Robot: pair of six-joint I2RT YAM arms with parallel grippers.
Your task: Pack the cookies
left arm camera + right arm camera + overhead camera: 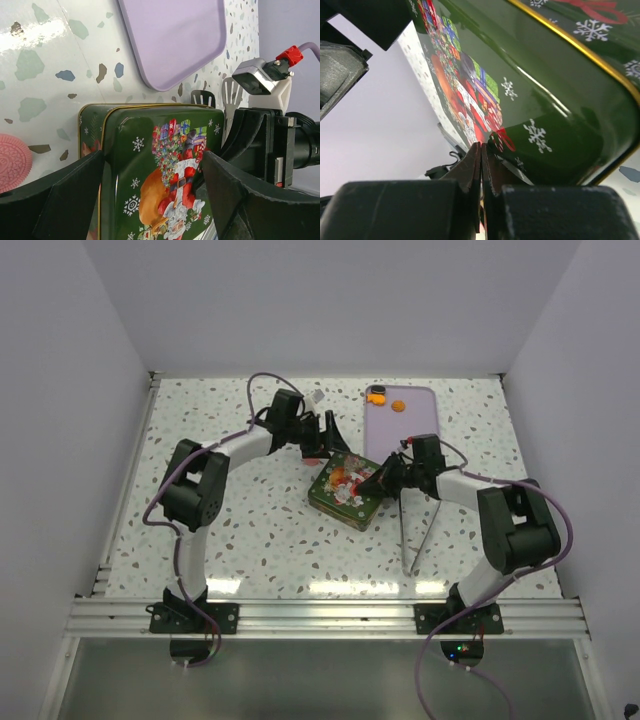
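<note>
A green Christmas tin [343,492] sits mid-table, its Santa lid [150,160] sitting squarely on the gold-rimmed base [89,125]. My left gripper [152,190] is wide open at the tin's back corner. My right gripper [481,147] is shut with nothing between its fingers, its tips against the lid's edge on the tin's right side [378,476]. Two orange cookies [388,401] lie on the purple tray [405,430]. A pink cookie [12,167] lies on the table left of the tin.
Metal tongs [420,530] lie near my right arm, their tips [231,95] beside the tin. The purple tray [175,40] lies just behind the tin. White walls close in the speckled table [250,540] on three sides.
</note>
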